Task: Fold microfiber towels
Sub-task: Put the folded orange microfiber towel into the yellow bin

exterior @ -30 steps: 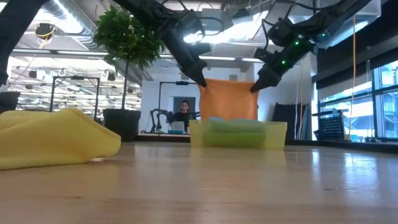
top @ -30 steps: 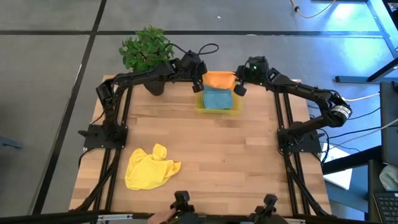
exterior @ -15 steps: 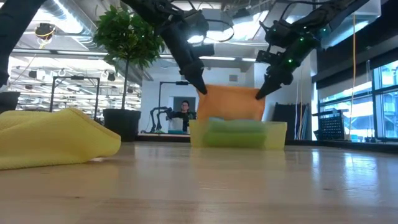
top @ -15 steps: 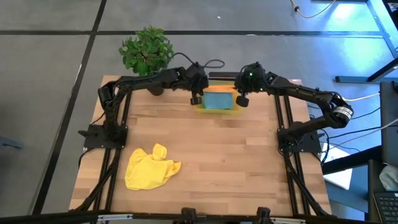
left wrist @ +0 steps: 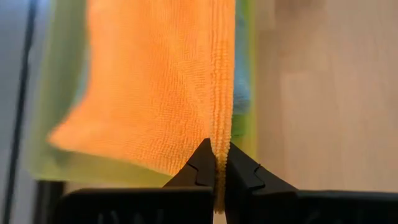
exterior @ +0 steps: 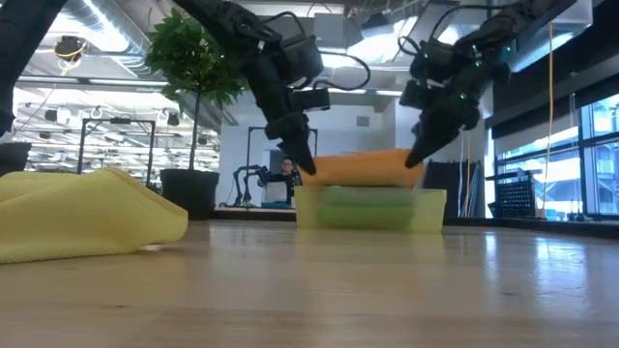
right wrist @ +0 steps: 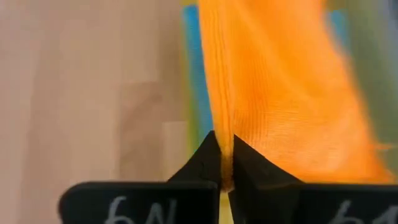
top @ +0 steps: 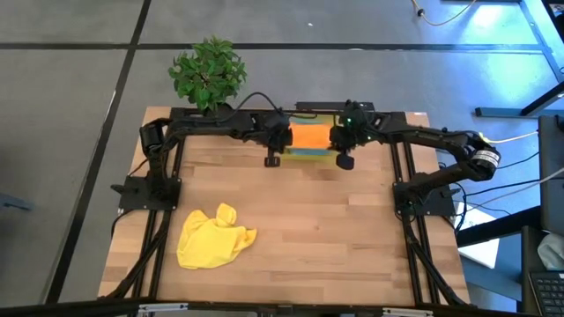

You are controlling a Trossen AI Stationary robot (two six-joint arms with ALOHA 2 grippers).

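Overhead, table-level and two close wrist cameras all share the orange towel (top: 309, 137).

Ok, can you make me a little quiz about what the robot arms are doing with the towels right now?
1. True or false: both grippers pinch the same orange towel.
2. What sits right under that towel? A) the yellow bin B) the potted plant C) bare table
3. Fill in: the crumpled towel lying alone near the table's front is ____.

Key:
1. True: the left gripper and the right gripper are each shut on an edge of it.
2. A.
3. Yellow: the yellow towel.
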